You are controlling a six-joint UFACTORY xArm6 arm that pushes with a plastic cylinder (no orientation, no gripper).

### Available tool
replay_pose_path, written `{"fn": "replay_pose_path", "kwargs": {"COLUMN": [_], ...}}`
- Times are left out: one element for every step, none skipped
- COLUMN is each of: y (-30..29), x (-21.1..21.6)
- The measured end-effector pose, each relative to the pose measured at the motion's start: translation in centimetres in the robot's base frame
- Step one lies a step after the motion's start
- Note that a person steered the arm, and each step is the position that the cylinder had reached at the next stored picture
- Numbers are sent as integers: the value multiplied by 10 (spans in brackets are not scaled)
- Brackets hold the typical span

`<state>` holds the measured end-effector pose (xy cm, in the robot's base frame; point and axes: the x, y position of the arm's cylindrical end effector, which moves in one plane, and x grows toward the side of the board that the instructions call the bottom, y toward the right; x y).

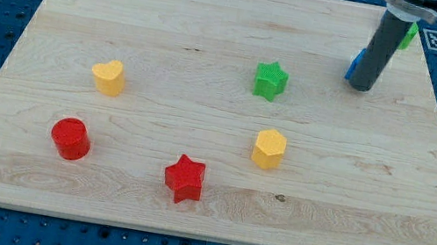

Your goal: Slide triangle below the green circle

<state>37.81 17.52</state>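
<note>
Nearest the view's bottom sit the red star (183, 178) and red cylinder (70, 138), then the yellow hexagon (268, 148), yellow heart (108, 77) and green star (270, 80). Farther up, the tip (360, 87) of the fingerless rod touches a mostly hidden blue block (353, 67), probably the triangle. A green block (409, 34), perhaps the circle, peeks out behind the rod. The slide looks barely begun.
</note>
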Motion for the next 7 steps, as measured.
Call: {"fn": "replay_pose_path", "kwargs": {"y": [-22, -22, -15, 2, 7, 7, 12], "x": [-5, -22, -39, -39, -41, -52, -54]}}
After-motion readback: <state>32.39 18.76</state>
